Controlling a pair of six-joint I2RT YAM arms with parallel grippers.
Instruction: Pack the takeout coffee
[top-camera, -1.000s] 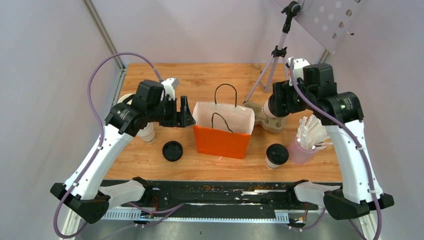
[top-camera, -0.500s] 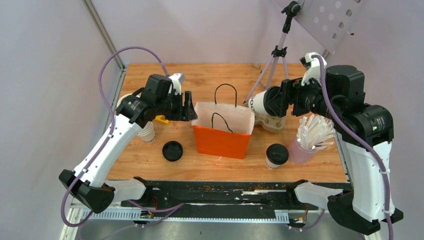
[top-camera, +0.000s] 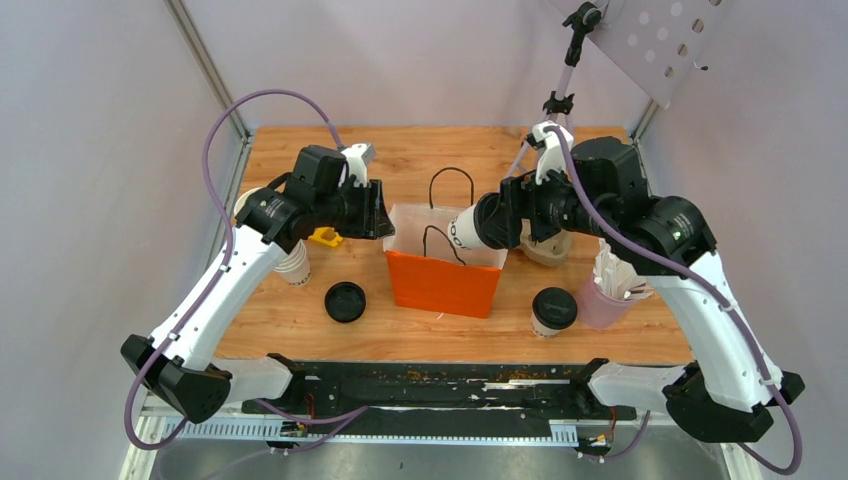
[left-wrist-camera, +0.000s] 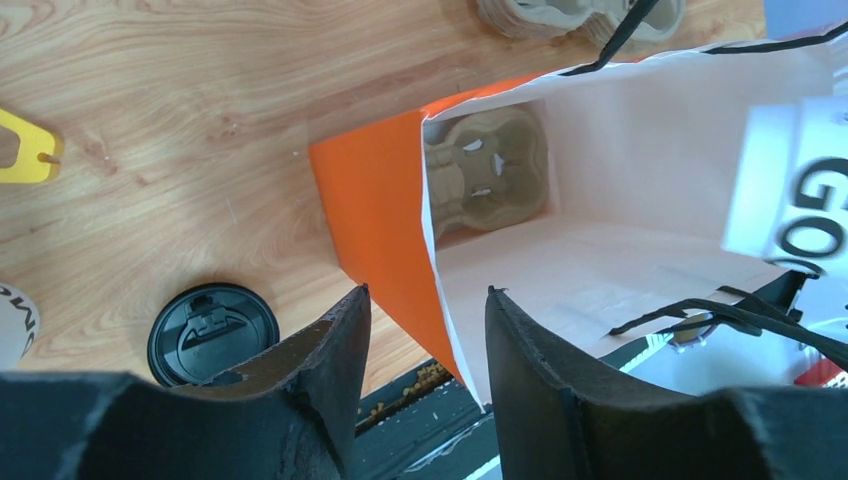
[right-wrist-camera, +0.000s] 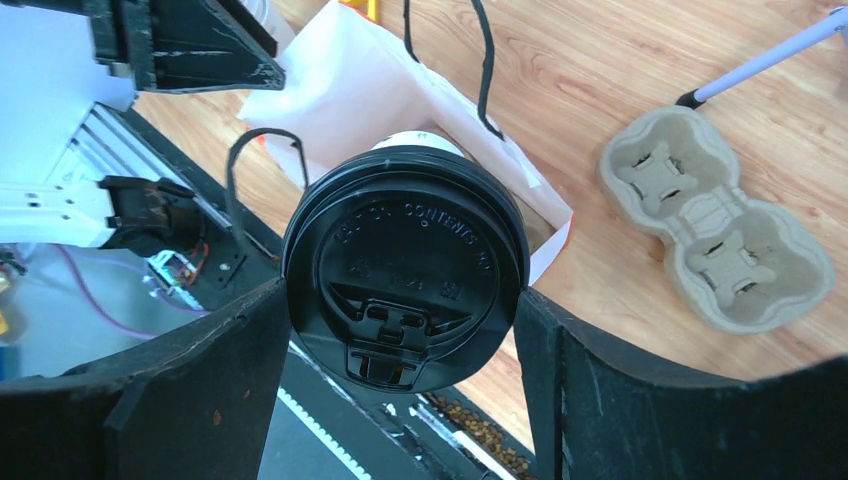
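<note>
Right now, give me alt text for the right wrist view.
The right tool grips a lidded coffee cup, black lid toward the camera, with the open paper bag behind it. An empty pulp cup carrier lies on the wooden table at the frame's right.

Black letters "GO" mark the white cup (left-wrist-camera: 790, 150); its lid (right-wrist-camera: 405, 265) embossing is illegible.

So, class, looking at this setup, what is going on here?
Two robot arms are packing coffee. The right end effector grips a lidded cup, tipped on its side, over the open orange bag. The left end effector straddles the bag's left edge, fingers apart, not pinching it. A cardboard carrier lies in the bag's bottom. A second lidded cup stands right of the bag.
</note>
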